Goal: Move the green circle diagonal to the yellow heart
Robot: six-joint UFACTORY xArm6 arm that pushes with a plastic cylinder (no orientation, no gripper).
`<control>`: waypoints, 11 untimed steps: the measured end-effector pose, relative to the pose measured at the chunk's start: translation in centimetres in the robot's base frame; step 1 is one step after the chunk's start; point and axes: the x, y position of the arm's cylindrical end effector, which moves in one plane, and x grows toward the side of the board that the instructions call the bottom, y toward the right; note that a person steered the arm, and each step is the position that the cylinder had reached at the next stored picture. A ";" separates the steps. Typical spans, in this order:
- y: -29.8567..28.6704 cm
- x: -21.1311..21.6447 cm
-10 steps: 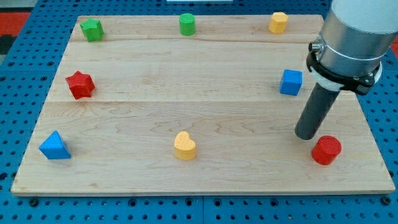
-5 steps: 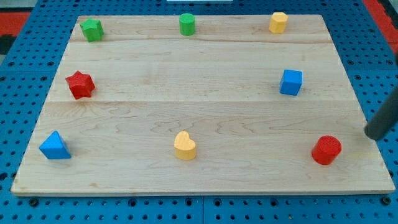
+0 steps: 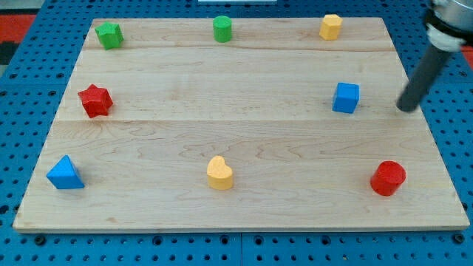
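The wooden worktop point(image 3: 244, 140) is uncrowded. My tip point(image 3: 405, 108), a bare rod without jaws, should circle behind the far-middle green circle point(image 3: 222, 29), then push it steadily toward the yellow heart point(image 3: 219, 174).

Board point(image 3: 244, 89) was pale blond wood with faint grain, lying on a bright blue pegboard point(image 3: 44, 244) dotted with dark holes; a red patch point(image 3: 18, 26) showed at the view's top left corner. Blocks: green circle point(image 3: 222, 29) and green star point(image 3: 109, 35), yellow heart point(image 3: 219, 173) and yellow hexagon point(image 3: 330, 26), red star point(image 3: 95, 100) and red cylinder point(image 3: 388, 178), blue cube point(image 3: 346, 97) and blue triangle point(image 3: 65, 173). My tip point(image 3: 406, 108) was dark grey, near black.
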 end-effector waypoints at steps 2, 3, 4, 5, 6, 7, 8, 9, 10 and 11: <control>-8.9 -5.8; -9.2 -10.4; -15.0 -14.8; -20.5 -18.8; -28.3 -20.1; -35.2 -18.6; -35.3 -15.6; -35.1 -10.9; -33.9 -9.0; -32.8 -9.0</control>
